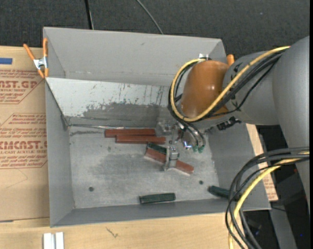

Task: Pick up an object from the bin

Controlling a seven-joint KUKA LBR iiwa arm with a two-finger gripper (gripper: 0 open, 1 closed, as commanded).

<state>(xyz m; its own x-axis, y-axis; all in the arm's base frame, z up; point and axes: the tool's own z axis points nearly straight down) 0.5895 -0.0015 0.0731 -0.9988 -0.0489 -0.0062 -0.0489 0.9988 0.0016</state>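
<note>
The gripper [170, 161] is reaching down into the right-centre of the frame, below the arm's orange cover [200, 90]. Its tip is resting on a small heap of short flat blocks on the floor of the grey bin [94, 175]. Whether it is spread or pressed together cannot be told here, as its own metal parts are hiding it.

A short reddish-brown block [185, 167] is poking out at the tip's lower right, lying flat and slanted. A dark green block [155, 150] is lying tilted just left of the tip. Up and to the left, long reddish-brown bars [133, 134] are lying side by side. A dark green bar [157, 197] is lying well apart along the bottom wall.
</note>
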